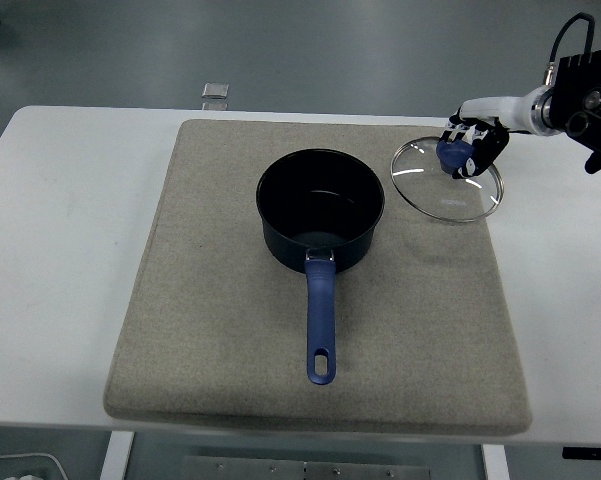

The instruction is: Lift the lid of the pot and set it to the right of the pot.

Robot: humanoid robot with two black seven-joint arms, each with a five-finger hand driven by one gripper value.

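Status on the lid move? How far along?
Done: the glass lid is off the pot, which sits open on the mat, and is now to the pot's right. In hand: the right hand grips its blue knob. Left: confirm it rests flat on the mat, then release and withdraw.

beige mat (230, 330) on white table (60, 250) | small clear object (216, 92) on floor

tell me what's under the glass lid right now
Through the glass lid the grey mat shows, near its right edge. The right hand grips the blue knob. Whether the lid rests on the mat or hangs just above it cannot be told.
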